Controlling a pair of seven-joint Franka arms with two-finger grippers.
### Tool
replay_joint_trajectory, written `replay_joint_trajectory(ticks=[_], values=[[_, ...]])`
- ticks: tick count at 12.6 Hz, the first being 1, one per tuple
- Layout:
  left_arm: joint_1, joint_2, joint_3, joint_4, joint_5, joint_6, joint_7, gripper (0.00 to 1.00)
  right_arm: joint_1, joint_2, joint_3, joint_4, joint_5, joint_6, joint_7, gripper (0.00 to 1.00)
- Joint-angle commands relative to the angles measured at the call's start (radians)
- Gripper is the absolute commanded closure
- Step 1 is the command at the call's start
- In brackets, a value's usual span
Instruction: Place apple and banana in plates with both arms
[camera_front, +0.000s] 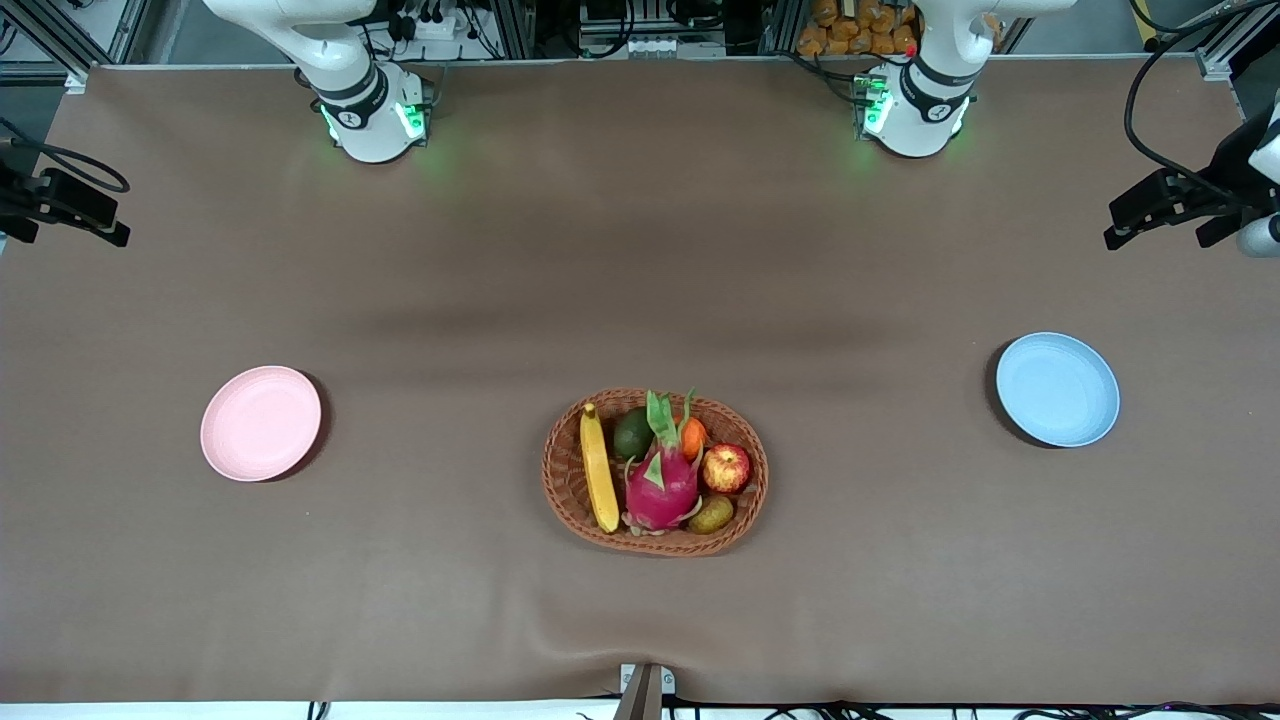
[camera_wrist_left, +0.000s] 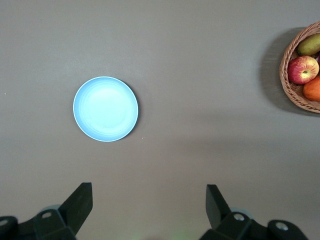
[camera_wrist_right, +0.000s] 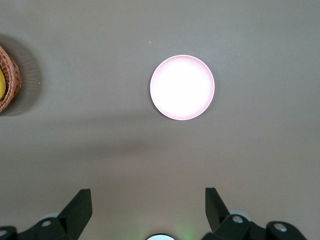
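Basket (camera_front: 570, 480) holds your banana (camera_front: 598, 482) and apple (camera_front: 726, 468); pink plate (camera_front: 261, 422) and blue plate (camera_front: 1057, 389) sit bare. Left claw (camera_wrist_left: 149, 202) and right claw (camera_wrist_right: 148, 205) hang wide, nothing held. Reach down for fruit first.

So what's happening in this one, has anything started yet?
Nothing is being handled yet. The apple and the banana lie in the wicker basket with other fruit. The pink plate sits bare toward the right arm's end of the table, the blue plate toward the left arm's end. The left gripper and right gripper hang open and empty above the table.
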Motion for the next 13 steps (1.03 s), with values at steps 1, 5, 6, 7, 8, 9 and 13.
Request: replay_joint_trajectory(ticks=[1, 5, 6, 7, 8, 9, 13], values=[[-0.002, 0.005, -0.001, 0.022, -0.009, -0.026, 0.0, 0.0, -0.015, -0.026, 0.013, -0.029, -0.02, 0.015, -0.016, 0.0], [-0.003, 0.013, -0.001, 0.031, -0.009, -0.03, 0.001, 0.0, -0.015, -0.021, 0.014, -0.032, -0.018, 0.016, -0.016, 0.0], [-0.005, 0.015, -0.001, 0.029, -0.011, -0.03, 0.001, 0.0, -0.015, -0.02, 0.014, -0.032, -0.018, 0.016, -0.016, 0.0], [-0.005, 0.027, -0.001, 0.031, -0.012, -0.03, 0.001, 0.0, -0.015, -0.02, 0.014, -0.032, -0.018, 0.018, -0.016, 0.0], [-0.006, 0.033, -0.001, 0.031, -0.012, -0.03, 0.001, 0.0, -0.015, -0.017, 0.014, -0.032, -0.018, 0.028, -0.016, 0.0], [-0.008, 0.041, -0.002, 0.031, -0.012, -0.029, 0.0, 0.0, -0.014, -0.015, 0.014, -0.043, -0.018, 0.041, -0.016, 0.0], [-0.023, 0.175, -0.054, 0.126, -0.011, -0.029, 0.016, 0.0, -0.012, -0.015, 0.014, -0.075, -0.015, 0.059, -0.016, 0.0]])
